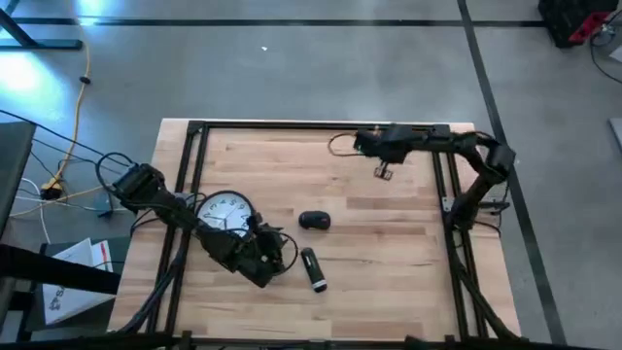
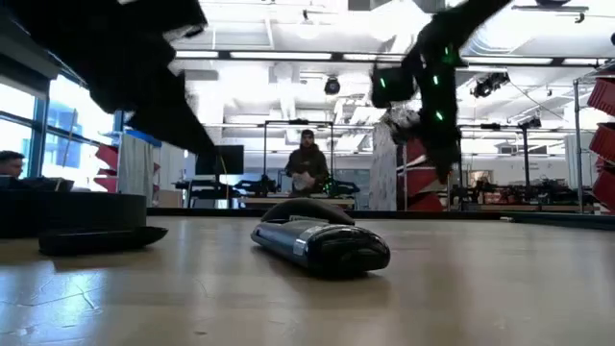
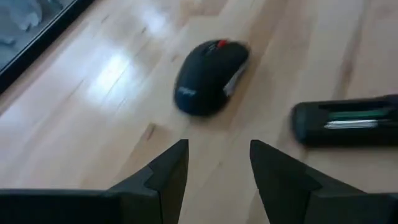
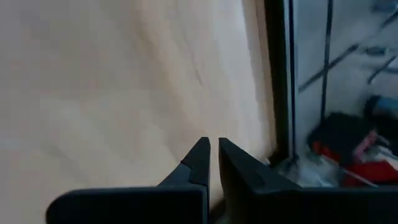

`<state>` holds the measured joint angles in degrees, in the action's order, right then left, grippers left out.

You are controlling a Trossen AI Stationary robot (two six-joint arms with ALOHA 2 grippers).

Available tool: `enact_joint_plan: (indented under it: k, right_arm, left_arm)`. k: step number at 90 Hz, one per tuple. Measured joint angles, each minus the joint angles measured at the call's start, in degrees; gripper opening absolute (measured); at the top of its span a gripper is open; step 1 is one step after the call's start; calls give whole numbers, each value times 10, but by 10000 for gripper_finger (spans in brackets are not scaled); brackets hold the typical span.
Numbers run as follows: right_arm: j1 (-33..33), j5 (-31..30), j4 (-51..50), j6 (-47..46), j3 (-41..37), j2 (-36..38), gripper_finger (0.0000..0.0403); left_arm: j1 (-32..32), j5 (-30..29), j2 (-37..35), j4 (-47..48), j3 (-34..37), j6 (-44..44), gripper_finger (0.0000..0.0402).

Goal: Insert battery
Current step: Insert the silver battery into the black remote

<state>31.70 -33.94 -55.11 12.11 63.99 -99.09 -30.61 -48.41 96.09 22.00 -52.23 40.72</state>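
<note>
Black mouse and open remote on the wooden surface.
The computer mouse (image 3: 211, 76), with a red wheel, lies flat just ahead of the left gripper (image 3: 217, 171); the black remote (image 3: 348, 119), battery bay exposed, lies beside it, apart.

The counter (image 1: 389, 243) is largely bare on its right half; wood between the right tool (image 1: 382, 171) and the near edge carries nothing, giving unobstructed passage there. The left half is crowded. The left tool (image 3: 214, 168), fingers parted with a gap between them, sits low just beside a wall clock (image 1: 225, 211), with a black mouse just ahead of it. Two obstacles lie near each other: the mouse (image 3: 210, 76) and a black remote (image 3: 345, 120) with its battery bay exposed. A strip of bare wood runs between the two. A black frame rail (image 1: 190, 165) bounds the counter's left side.
</note>
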Motion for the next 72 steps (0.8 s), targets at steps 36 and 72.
enact_joint_plan:
  k: [36,72]
  right_arm:
    - [178,12,-80,92,97,-125,165]
    - [252,-38,-171,218,169,-218,186]
  left_arm:
    - [118,96,2,-107,0,-181,156]
    - [177,95,3,-135,0,-250,156]
